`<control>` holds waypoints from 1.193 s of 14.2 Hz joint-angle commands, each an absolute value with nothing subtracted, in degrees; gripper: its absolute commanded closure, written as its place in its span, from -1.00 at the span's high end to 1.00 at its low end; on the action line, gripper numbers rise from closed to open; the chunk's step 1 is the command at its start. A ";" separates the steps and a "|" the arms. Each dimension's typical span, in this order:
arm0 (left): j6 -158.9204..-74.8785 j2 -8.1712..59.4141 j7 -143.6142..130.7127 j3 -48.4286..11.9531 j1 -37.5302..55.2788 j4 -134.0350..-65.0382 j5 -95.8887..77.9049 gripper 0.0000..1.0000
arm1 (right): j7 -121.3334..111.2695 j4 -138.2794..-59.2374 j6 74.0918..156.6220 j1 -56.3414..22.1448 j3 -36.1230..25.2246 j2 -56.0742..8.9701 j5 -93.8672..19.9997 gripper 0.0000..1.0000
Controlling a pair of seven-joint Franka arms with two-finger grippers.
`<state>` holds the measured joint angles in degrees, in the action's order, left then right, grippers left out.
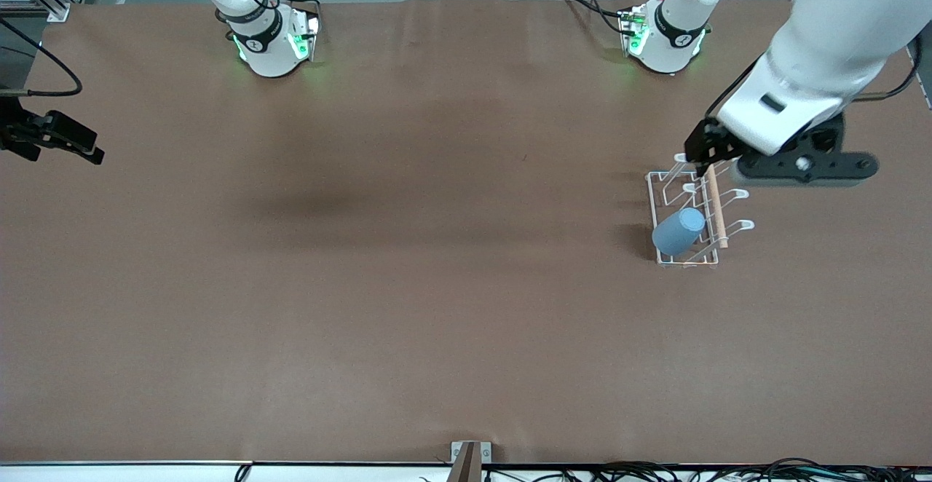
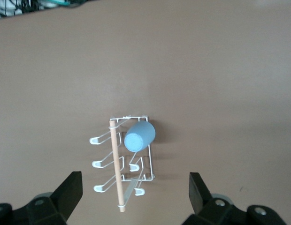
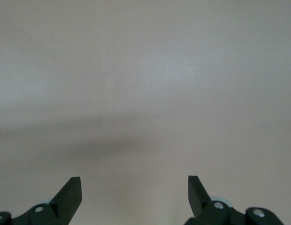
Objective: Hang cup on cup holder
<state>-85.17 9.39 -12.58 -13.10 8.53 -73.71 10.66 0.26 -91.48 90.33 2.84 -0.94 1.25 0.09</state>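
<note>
Cup (image 1: 678, 231) sits on a prong of the cup holder (image 1: 688, 221), tilted, its long axis slanting up and toward the wooden rod (image 1: 714, 207), closed base pointing up and toward the rod. Light blue, plain matte, no handle, slight taper. Its mouth is hidden, so I can't see how the prong sits inside.

Holder is white wire, rectangular base, looped prongs on both sides; its long axis and the rod run toward the front camera. It stands on the brown table (image 1: 437, 285) at the left arm's end.

My left gripper (image 1: 705, 148) hangs over the holder's end nearest the bases, fingers (image 2: 70, 191) spread wide, nothing between them; it covers part of the rack in the front view.

My right gripper (image 1: 62, 141) waits over the table edge at the right arm's end, fingers (image 3: 70, 194) apart and empty, partly cut off in the front view.
</note>
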 commanded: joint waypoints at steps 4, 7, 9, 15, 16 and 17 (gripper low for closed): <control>-82.97 5.80 -8.80 -13.36 -1.12 -75.06 0.20 1.00 | 0.18 -91.23 90.62 3.08 -0.70 1.23 -0.53 1.00; -82.62 2.91 1.10 -10.39 -3.16 -76.89 -0.44 1.00 | 0.26 -91.23 90.53 3.08 -0.70 1.23 -0.53 1.00; -82.79 0.46 4.04 -8.62 -2.47 -80.23 -0.35 1.00 | 0.26 -91.23 90.44 3.08 -0.70 1.32 -0.53 1.00; -87.00 -8.86 0.26 -7.47 0.44 -93.84 1.41 1.00 | 0.18 -91.32 90.62 3.08 -0.70 1.32 -1.05 1.00; -87.19 -9.75 0.18 -7.47 0.35 -95.26 1.15 1.00 | 0.18 -91.32 90.62 2.90 -0.70 1.32 -1.05 1.00; -87.10 -9.84 0.18 -7.47 0.44 -95.36 1.14 1.00 | 0.18 -91.41 90.53 2.90 -0.62 1.41 -1.05 1.00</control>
